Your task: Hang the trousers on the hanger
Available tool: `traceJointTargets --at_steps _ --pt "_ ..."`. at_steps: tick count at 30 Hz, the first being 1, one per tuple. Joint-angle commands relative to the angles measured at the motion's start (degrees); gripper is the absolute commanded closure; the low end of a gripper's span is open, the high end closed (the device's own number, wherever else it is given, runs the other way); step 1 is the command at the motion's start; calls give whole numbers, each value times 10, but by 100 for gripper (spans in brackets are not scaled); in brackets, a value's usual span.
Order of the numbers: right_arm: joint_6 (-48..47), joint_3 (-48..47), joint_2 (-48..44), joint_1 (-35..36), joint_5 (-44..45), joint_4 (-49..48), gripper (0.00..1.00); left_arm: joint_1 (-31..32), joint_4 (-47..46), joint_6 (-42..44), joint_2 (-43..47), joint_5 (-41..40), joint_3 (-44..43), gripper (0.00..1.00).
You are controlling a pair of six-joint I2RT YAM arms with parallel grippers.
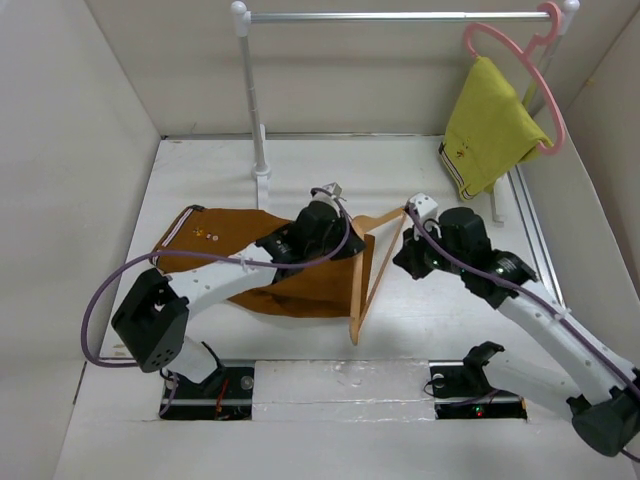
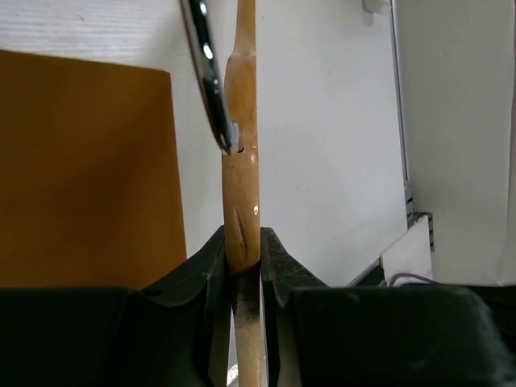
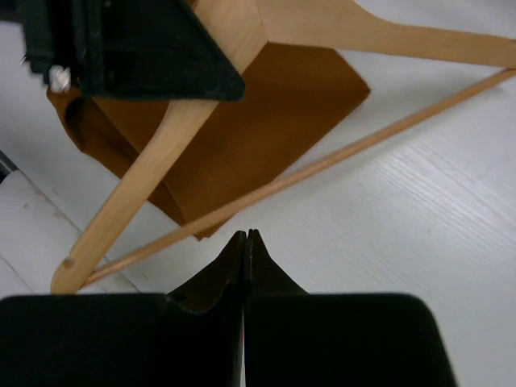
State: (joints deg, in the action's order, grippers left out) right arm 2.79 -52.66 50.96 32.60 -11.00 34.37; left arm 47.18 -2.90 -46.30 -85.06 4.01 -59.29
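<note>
Left gripper point(image 2: 242, 242): pinching the hanger point(image 2: 242, 185) at its neck, just below the metal hook point(image 2: 205, 72); the pads press both flat faces of the wood.
Right gripper point(image 3: 244, 238): fingers pressed together on nothing, hovering above the table point(image 1: 440, 330) just near of the crossbar point(image 3: 322, 165).
Hanger pose: tilted, one shoulder tip low at the near side, the other raised toward the right arm.
Trousers point(image 1: 240, 230): lying folded on the table, left of centre, partly under the left arm and behind the hanger (not yet over the crossbar).
Risk, hanger twist: a single pinch at the narrow neck lets the frame pivot if a shoulder tip drags on the table; the wood looks smooth, so it may rotate or slip out.
Risk, cloth: the folded layers may separate when one edge is lifted, leaving a leg behind or bunching against the crossbar.
Risk, threading: the gap inside the frame looks narrow, and a thick fold could snag and push the hanger out of the left pinch.
Risk, arms: both wrists sit close at the hanger, so a reach for the cloth could knock it.
</note>
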Motion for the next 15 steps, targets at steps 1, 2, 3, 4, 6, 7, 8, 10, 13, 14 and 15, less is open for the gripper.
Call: traceJointTargets --at_steps 1,2,3,4,6,7,8,10,13,14,15 --pt "49 29 43 1 -52 -111 100 35 -96 -45 31 -34 37 100" --pt "63 39 50 6 -44 -150 100 61 -97 -43 28 -70 43 100" --pt "69 59 58 6 -45 -170 100 70 -90 -47 23 -114 44 100" --pt "71 67 78 6 -50 -192 95 78 -82 -53 15 -130 46 100" --pt "79 81 104 0 -56 -232 89 97 -101 -71 13 -170 72 100" --pt "78 82 118 -5 -52 -230 88 102 -105 -81 9 -182 80 100" --pt "83 84 143 -5 -44 -238 83 108 -106 -91 5 -206 91 100" --pt "97 97 161 -5 -21 -243 81 108 -106 -112 -5 -228 101 100" --pt "116 115 193 -10 -31 -301 71 108 -117 -118 -17 -257 115 100" --pt "119 118 205 -16 -23 -321 64 108 -120 -117 -20 -273 117 100" --pt "119 119 230 -21 -31 -330 60 114 -120 -117 -26 -281 117 100"
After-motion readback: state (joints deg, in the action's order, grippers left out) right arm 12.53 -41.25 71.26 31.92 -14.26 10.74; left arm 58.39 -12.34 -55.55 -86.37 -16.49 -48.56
